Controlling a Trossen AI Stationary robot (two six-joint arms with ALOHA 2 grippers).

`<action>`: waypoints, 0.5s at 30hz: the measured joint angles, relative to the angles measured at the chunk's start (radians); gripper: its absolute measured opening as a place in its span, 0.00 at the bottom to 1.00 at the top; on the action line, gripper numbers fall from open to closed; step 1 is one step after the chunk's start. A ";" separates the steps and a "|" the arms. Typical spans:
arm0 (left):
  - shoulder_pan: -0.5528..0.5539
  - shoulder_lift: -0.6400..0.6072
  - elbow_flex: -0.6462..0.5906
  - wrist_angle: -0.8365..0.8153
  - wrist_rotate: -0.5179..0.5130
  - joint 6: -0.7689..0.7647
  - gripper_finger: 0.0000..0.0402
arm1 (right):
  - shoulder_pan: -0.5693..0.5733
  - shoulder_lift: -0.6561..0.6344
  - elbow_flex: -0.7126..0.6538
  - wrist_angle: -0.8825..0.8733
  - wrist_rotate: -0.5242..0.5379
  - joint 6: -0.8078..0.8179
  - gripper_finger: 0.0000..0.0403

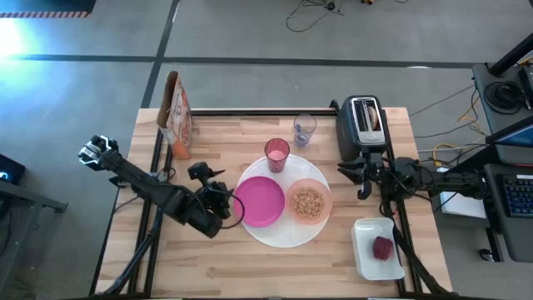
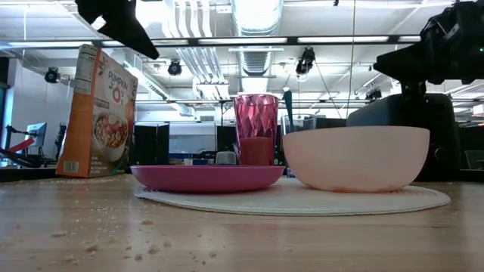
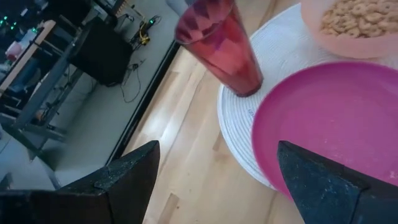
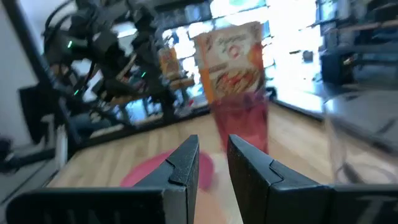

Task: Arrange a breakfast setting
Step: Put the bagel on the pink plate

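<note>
The setting is partly built: the large white placemat lies mid-bench carrying the magenta plate on its left and the peach bowl of cereal on its right, with the pink cup touching its far rim. The dark red fruit sits apart in a white tray at the near right corner; what looks like a bagel is visible in the toaster. The left gripper hovers just left of the magenta plate, fingers spread wide and grasping nothing. The right gripper hangs near the toaster, fingers nearly closed and seemingly empty. The fruit looks the likely next piece, and it is within reach of the right arm; it should open fully before descending, grip across the middle, and keep clear of the bowl. The cereal box reads "PUMPKIN"; smaller print is illegible.
</note>
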 joint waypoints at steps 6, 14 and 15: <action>0.033 -0.103 -0.102 0.072 0.001 0.002 0.76 | 0.000 0.002 0.000 0.006 0.046 0.066 0.18; 0.076 -0.282 -0.252 0.205 -0.002 0.117 0.76 | 0.000 0.005 0.001 0.021 0.046 0.069 0.18; 0.085 -0.305 -0.273 0.223 -0.003 0.130 0.76 | 0.000 0.005 0.001 0.026 0.046 0.090 0.18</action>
